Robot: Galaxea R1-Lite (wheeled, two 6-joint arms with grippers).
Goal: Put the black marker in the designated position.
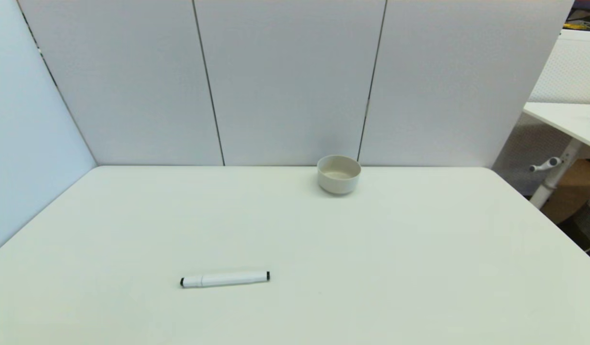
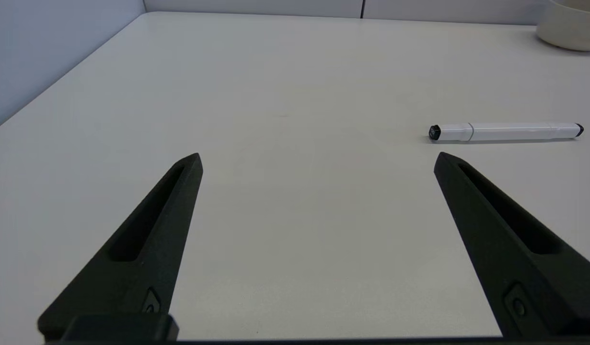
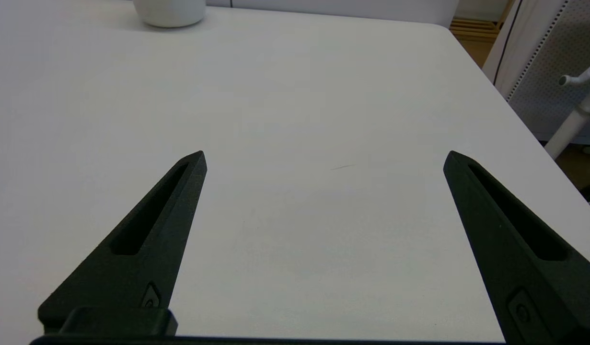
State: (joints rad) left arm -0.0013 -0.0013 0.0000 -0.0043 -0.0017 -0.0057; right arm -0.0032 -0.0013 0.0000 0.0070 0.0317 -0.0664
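Slim white-barrelled black marker point(image 1: 225, 279) flat on white counter point(image 1: 419, 268), near-left; no legible print. Round beige bowl point(image 1: 339, 174) at back. Left claw point(image 2: 318, 155), right claw point(image 3: 325, 153) wide, empty, outside head view.

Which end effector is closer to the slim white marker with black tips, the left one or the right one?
Left. The left end effector, open, has the slim white marker with black tips just ahead, off to one side. The right end effector, open, shows no marker in its view.
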